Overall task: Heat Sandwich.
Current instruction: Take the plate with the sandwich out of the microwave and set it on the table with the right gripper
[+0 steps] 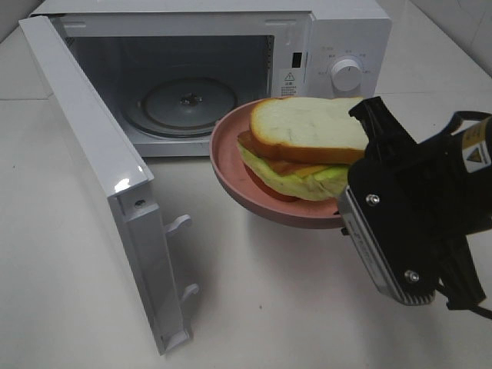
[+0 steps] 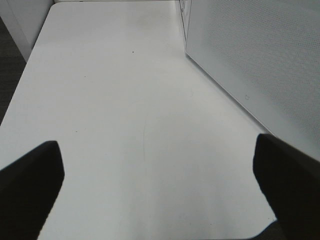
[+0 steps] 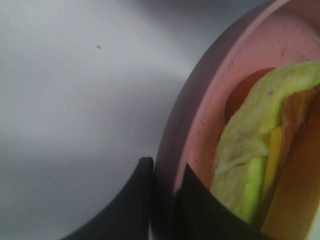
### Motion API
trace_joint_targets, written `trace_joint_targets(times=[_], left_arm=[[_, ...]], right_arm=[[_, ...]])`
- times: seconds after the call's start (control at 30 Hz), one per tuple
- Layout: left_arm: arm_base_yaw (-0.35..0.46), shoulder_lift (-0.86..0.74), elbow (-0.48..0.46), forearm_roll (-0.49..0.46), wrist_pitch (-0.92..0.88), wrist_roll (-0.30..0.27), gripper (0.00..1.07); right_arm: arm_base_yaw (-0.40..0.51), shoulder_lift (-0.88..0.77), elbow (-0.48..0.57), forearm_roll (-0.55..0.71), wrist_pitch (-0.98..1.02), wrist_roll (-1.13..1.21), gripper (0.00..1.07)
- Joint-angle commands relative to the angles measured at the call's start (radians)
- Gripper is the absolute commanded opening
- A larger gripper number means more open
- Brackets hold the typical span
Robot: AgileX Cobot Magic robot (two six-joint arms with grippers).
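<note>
The sandwich, white bread over green lettuce and orange filling, lies on a round pink plate. The plate hangs tilted in the air just in front of the open white microwave. My right gripper is shut on the plate's near right rim. In the right wrist view its gripper pinches the plate rim between both fingers, with the sandwich just inside. My left gripper stands wide open over bare table with nothing between its fingers; the high view does not show it.
The microwave door swings out far to the left, its latch hooks facing the front. A glass turntable sits in the cavity. The door's dotted panel runs beside my left gripper. White table lies below the plate.
</note>
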Motion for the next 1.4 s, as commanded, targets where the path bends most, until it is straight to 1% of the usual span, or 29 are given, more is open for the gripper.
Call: trace_joint_targets(times=[0.03,0.13,0.17,0.23,0.27,0.3,0.37,0.4,0.43,0.5,0.57,0.6,0.63,0.77,0.8,0.87,1.0,1.13,1.4], left_arm=[[0.003,-0.016,0.001,0.0,-0.013,-0.003,0.98],[0.003,-0.016,0.001,0.0,-0.013,-0.003,0.98],[0.003,-0.016,0.001,0.0,-0.013,-0.003,0.98],[0.003,-0.016,0.001,0.0,-0.013,-0.003,0.98],[0.003,-0.016,0.001,0.0,-0.013,-0.003,0.98],[0.003,-0.016,0.001,0.0,-0.013,-0.003,0.98],[0.003,-0.016,0.001,0.0,-0.013,-0.003,0.98],[0.003,-0.016,0.001,0.0,-0.013,-0.003,0.98],[0.003,-0.016,0.001,0.0,-0.013,-0.003,0.98],[0.003,-0.016,0.001,0.0,-0.013,-0.003,0.98],[0.003,-0.016,0.001,0.0,-0.013,-0.003,0.98],[0.003,-0.016,0.001,0.0,-0.013,-0.003,0.98],[0.003,-0.016,0.001,0.0,-0.013,-0.003,0.98],[0.003,-0.016,0.001,0.0,-0.013,-0.003,0.98],[0.003,-0.016,0.001,0.0,-0.013,-0.003,0.98],[0.003,-0.016,0.001,0.0,-0.013,-0.003,0.98],[0.003,-0.016,0.001,0.0,-0.013,-0.003,0.98],[0.003,-0.016,0.001,0.0,-0.013,-0.003,0.98],[0.003,-0.016,0.001,0.0,-0.013,-0.003,0.98]], right_arm=[[0.002,-0.04,0.024,-0.035,-0.026,0.052,0.0],[0.002,-0.081,0.063,-0.093,-0.026,0.154,0.0],[0.002,-0.081,0.063,-0.093,-0.026,0.154,0.0],[0.002,-0.098,0.078,-0.132,-0.026,0.217,0.0],[0.002,-0.11,0.091,-0.192,-0.013,0.296,0.0],[0.002,-0.11,0.091,-0.192,-0.013,0.296,0.0],[0.002,-0.11,0.097,-0.251,0.002,0.372,0.0],[0.002,-0.11,0.098,-0.311,0.019,0.466,0.0],[0.002,-0.11,0.098,-0.338,0.024,0.514,0.0],[0.002,-0.11,0.098,-0.358,0.026,0.555,0.0],[0.002,-0.11,0.098,-0.427,0.045,0.701,0.0],[0.002,-0.11,0.098,-0.453,0.054,0.745,0.0],[0.002,-0.11,0.098,-0.453,0.054,0.745,0.0],[0.002,-0.11,0.098,-0.569,0.12,0.938,0.0],[0.002,-0.11,0.098,-0.569,0.12,0.938,0.0],[0.002,-0.11,0.098,-0.615,0.161,1.033,0.0],[0.002,-0.11,0.098,-0.646,0.228,1.127,0.0],[0.002,-0.11,0.098,-0.657,0.281,1.177,0.0],[0.002,-0.11,0.098,-0.679,0.397,1.356,0.0]])
